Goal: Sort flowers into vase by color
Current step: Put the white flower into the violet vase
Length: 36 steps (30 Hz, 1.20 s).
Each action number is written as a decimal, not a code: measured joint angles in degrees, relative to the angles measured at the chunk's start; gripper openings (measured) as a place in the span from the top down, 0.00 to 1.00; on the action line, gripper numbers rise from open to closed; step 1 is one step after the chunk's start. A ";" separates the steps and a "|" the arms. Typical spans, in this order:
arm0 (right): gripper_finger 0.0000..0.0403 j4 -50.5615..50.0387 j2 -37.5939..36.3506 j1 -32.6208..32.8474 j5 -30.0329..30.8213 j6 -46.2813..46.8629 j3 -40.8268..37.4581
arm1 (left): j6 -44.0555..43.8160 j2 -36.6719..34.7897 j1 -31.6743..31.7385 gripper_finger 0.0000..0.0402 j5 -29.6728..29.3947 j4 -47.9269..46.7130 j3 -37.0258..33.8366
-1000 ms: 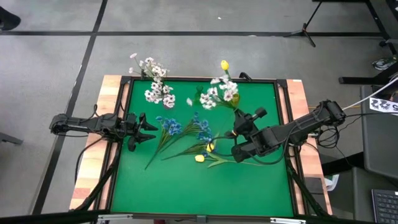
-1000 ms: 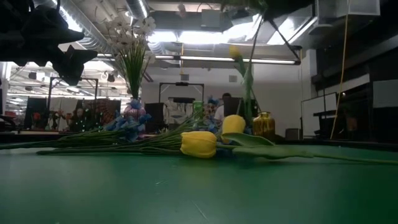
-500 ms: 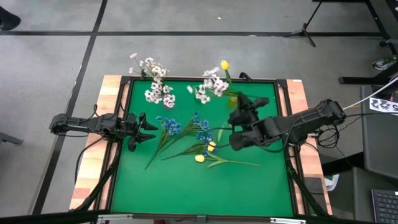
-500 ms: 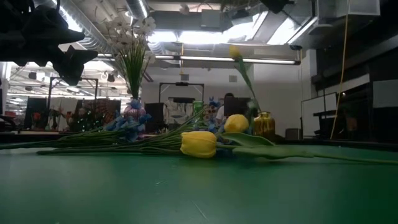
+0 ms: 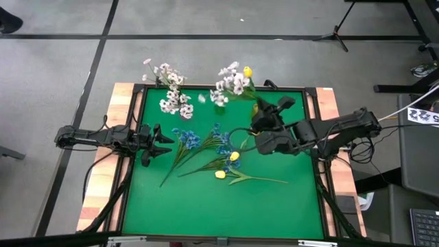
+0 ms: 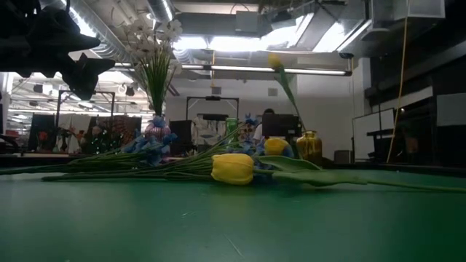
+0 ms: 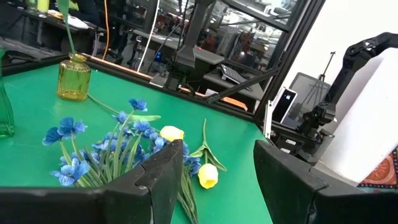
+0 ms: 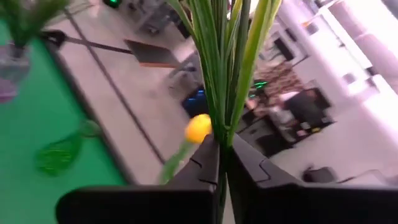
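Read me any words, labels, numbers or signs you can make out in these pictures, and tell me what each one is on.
No text is readable anywhere.
The white tag at the high view's right edge carries dark marks, too small to read.
The flowers and the green table carry none.

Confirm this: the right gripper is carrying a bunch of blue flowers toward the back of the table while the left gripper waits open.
Wrong colour. The right gripper is shut on white flowers, as the high view shows. The blue flowers lie on the table. The left gripper does wait open at the left edge.
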 joint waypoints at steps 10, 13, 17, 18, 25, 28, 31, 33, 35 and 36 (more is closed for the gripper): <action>0.99 36.50 0.04 -5.76 -15.18 1.89 -17.03 | -0.89 0.01 0.00 0.52 -0.07 0.01 0.00; 0.99 65.55 0.08 -10.69 -31.53 -9.43 -24.47 | -1.54 0.02 0.00 0.52 -0.07 0.00 0.00; 0.99 98.79 2.01 -17.62 -46.46 -12.66 -33.27 | -1.68 0.02 0.01 0.52 -0.07 0.02 0.00; 0.99 104.54 2.78 -19.22 -48.46 -12.48 -34.94 | -1.68 0.01 0.02 0.52 -0.07 0.01 0.00; 0.99 124.72 12.85 -25.29 -61.59 -6.96 -36.34 | -1.68 0.02 0.01 0.52 -0.15 0.00 0.00; 0.99 129.50 18.14 -26.23 -63.51 -6.31 -34.45 | -1.79 0.02 0.00 0.52 -0.18 0.01 0.00; 0.98 133.70 23.58 -27.19 -64.90 -4.03 -31.36 | -1.92 0.02 0.02 0.52 -0.24 0.02 0.00; 0.98 134.07 27.04 -27.88 -65.15 -1.59 -28.89 | -1.92 0.02 0.00 0.52 -0.24 0.02 0.00; 0.98 135.00 30.45 -28.46 -65.64 -0.26 -26.09 | -2.13 0.02 0.01 0.52 -0.24 0.02 0.00; 0.98 135.67 32.16 -28.59 -66.10 0.02 -24.20 | -2.34 0.02 0.01 0.52 -0.24 0.02 0.00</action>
